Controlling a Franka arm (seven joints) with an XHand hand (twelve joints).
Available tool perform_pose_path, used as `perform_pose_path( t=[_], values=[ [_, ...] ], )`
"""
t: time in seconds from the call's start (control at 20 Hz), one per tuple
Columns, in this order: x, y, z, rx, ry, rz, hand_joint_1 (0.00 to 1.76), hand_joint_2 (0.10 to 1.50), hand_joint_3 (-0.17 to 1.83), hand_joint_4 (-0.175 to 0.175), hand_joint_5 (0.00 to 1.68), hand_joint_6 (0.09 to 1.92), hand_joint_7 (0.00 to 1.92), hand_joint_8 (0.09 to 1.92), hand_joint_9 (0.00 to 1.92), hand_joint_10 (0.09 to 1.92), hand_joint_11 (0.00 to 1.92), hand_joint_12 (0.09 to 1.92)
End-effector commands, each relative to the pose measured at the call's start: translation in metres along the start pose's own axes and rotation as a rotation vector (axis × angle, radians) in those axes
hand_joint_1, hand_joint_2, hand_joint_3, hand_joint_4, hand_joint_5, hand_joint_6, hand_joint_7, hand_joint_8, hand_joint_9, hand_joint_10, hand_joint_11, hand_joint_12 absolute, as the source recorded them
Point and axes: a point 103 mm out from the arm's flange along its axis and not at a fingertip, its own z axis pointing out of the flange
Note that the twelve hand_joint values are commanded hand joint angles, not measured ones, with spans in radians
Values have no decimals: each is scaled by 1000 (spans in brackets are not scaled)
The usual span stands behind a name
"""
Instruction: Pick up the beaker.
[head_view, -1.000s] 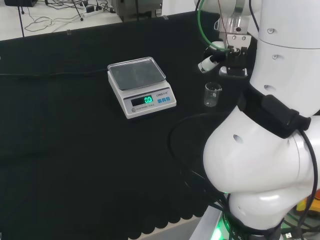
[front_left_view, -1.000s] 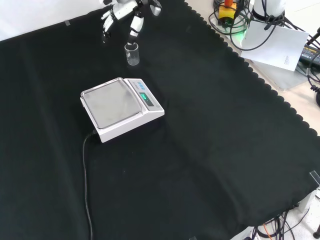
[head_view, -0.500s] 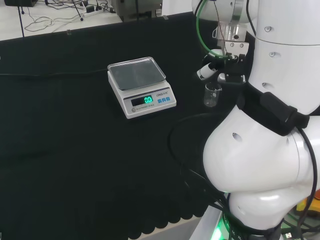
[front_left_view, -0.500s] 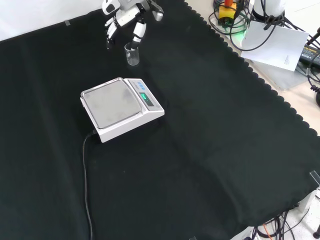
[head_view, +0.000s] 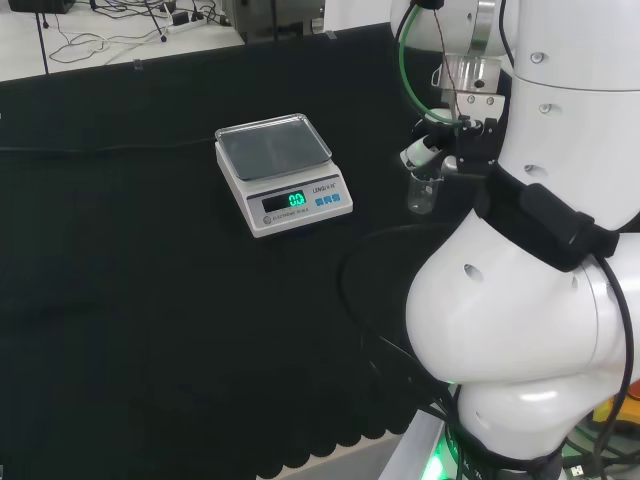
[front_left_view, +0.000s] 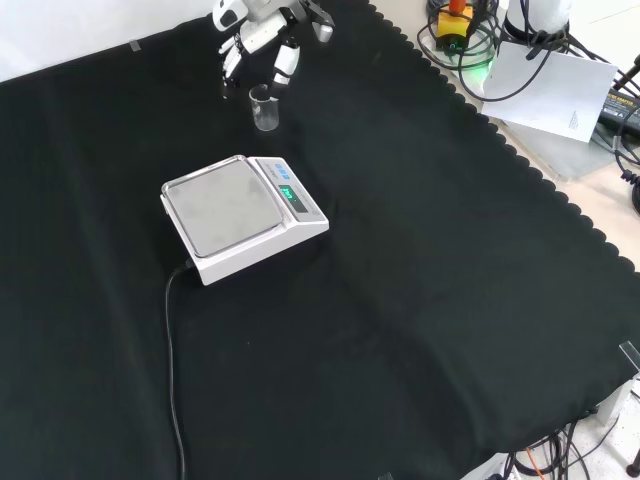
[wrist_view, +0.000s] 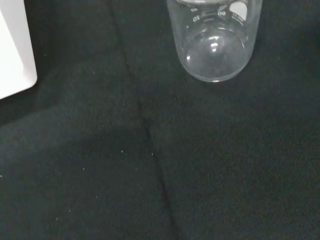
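A small clear glass beaker (head_view: 423, 192) (front_left_view: 264, 108) stands upright on the black cloth, to the right of the scale in the head view. It looks empty in the wrist view, where its base and printed marks (wrist_view: 215, 42) are close. The black and white hand (front_left_view: 262, 35) (head_view: 428, 150) hangs just above and behind the beaker in the front view. Its fingers (front_left_view: 284, 64) point down, spread and relaxed, apart from the glass. Nothing is held.
A white digital scale (head_view: 282, 172) (front_left_view: 240, 216) with a steel pan and lit green display sits near the beaker; its corner (wrist_view: 15, 55) shows in the wrist view. Its cable (front_left_view: 172, 370) trails over the cloth. The arm's white links (head_view: 540, 280) stand at the head view's right.
The hand has moved down and closer to the beaker, shifting right in the front view. The beaker and scale have stayed put.
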Motion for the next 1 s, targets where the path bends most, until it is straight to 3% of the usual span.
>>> perform_pose_path(
  t=[0.05, 0.15, 0.2, 0.4, 0.75, 0.85, 0.95, 1.0],
  values=[
    [0, 6, 11, 110, 34, -37, 604, 951, -129, -1, 181, 170, 95, 493, 157, 772, 0, 1463],
    [1, 8, 13, 138, 18, -40, 596, 856, -146, 31, 49, 87, 24, 153, 41, 543, 0, 1444],
    [1, 9, 14, 148, 7, -36, 598, 830, -147, 39, 23, 87, 11, 87, 19, 472, 0, 1441],
    [-1, 11, 20, 164, -8, -24, 633, 796, -125, 38, 0, 87, 2, 87, 0, 491, 0, 1466],
    [-5, 22, 35, 186, -40, 4, 726, 825, -99, 32, 121, 87, 79, 87, 0, 802, 103, 1552],
    [-5, 23, 37, 180, -53, 4, 765, 848, -94, 21, 235, 87, 128, 103, 48, 859, 163, 1520],
    [-5, 25, 38, 178, -74, 5, 840, 897, -106, 5, 374, 111, 151, 238, 142, 852, 269, 1460],
    [-5, 24, 38, 165, -83, 3, 890, 934, -128, -7, 473, 215, 153, 345, 209, 834, 333, 1423]
  ],
)
